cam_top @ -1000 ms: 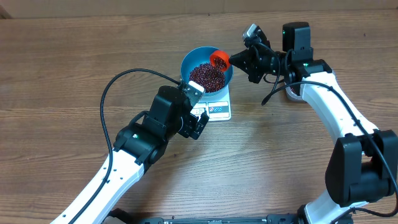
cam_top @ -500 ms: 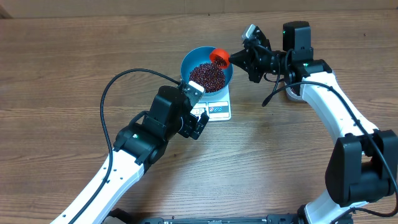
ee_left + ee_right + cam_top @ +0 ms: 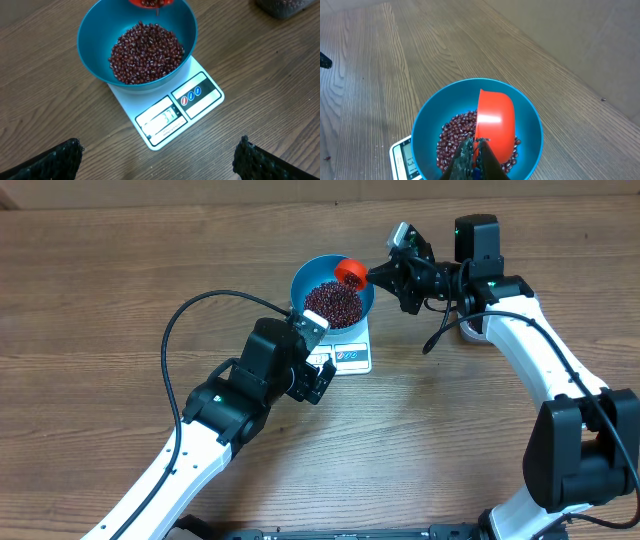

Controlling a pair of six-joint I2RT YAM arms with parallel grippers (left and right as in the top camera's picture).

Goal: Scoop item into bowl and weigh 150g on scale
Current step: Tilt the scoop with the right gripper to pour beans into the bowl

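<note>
The blue bowl (image 3: 332, 298) (image 3: 137, 45) (image 3: 427, 130) stands on the white scale (image 3: 350, 356) (image 3: 170, 112) (image 3: 402, 160) and holds a heap of dark red beans (image 3: 333, 303) (image 3: 145, 50) (image 3: 451, 137). My right gripper (image 3: 378, 277) (image 3: 476, 159) is shut on the handle of the orange-red scoop (image 3: 350, 272) (image 3: 495, 125), which hangs tilted over the bowl's far right rim. Just the scoop's lower edge (image 3: 150, 3) shows in the left wrist view. My left gripper (image 3: 318, 375) (image 3: 157, 160) hovers open beside the scale's display edge, with nothing between its fingers (image 3: 55, 160).
A clear tub (image 3: 287, 7) with dark beans inside shows at the top right corner of the left wrist view. The right arm (image 3: 520, 330) reaches in from the right, and the left arm's black cable (image 3: 185, 320) loops over the wooden table (image 3: 100, 290).
The scoop has turned slightly in place at the bowl's far right rim. The left arm has not moved.
</note>
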